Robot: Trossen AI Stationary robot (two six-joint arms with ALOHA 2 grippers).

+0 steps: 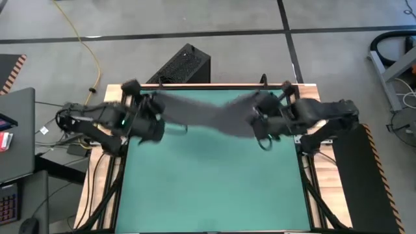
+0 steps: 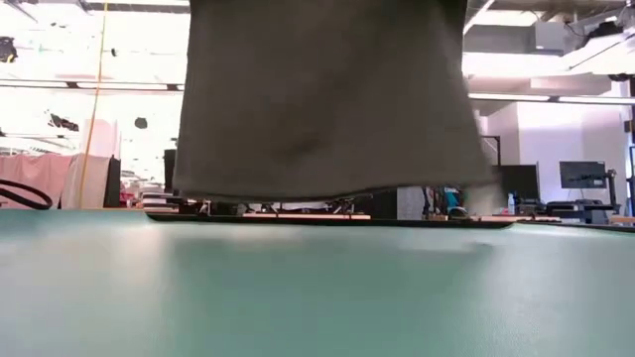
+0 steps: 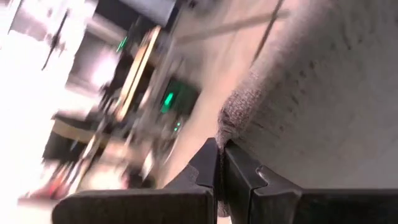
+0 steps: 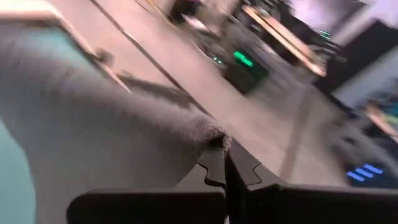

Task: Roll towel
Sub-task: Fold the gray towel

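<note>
The dark grey towel (image 1: pixel 208 110) hangs spread between my two grippers over the far part of the green table (image 1: pixel 214 182). In the low view the towel (image 2: pixel 322 99) hangs like a curtain, its lower edge (image 2: pixel 327 193) just above the tabletop. My left gripper (image 1: pixel 155 104) is shut on the towel's left upper corner. My right gripper (image 1: pixel 263 107) is shut on its right upper corner. The white label does not show. My left gripper pinches the towel's corner (image 3: pixel 227 127) between its two fingers, at their tips. The towel hangs below the hold, lifted clear of the table. My right gripper pinches the towel's other upper corner (image 4: pixel 211 134) between its two fingertips. The towel hangs below, sagging a little between the two holds.
A black box (image 1: pixel 182 65) stands on the floor beyond the table's far edge. The table's wooden frame (image 1: pixel 214 86) runs along the far edge. The green top in front of the towel is bare. Cables and a desk stand at the left.
</note>
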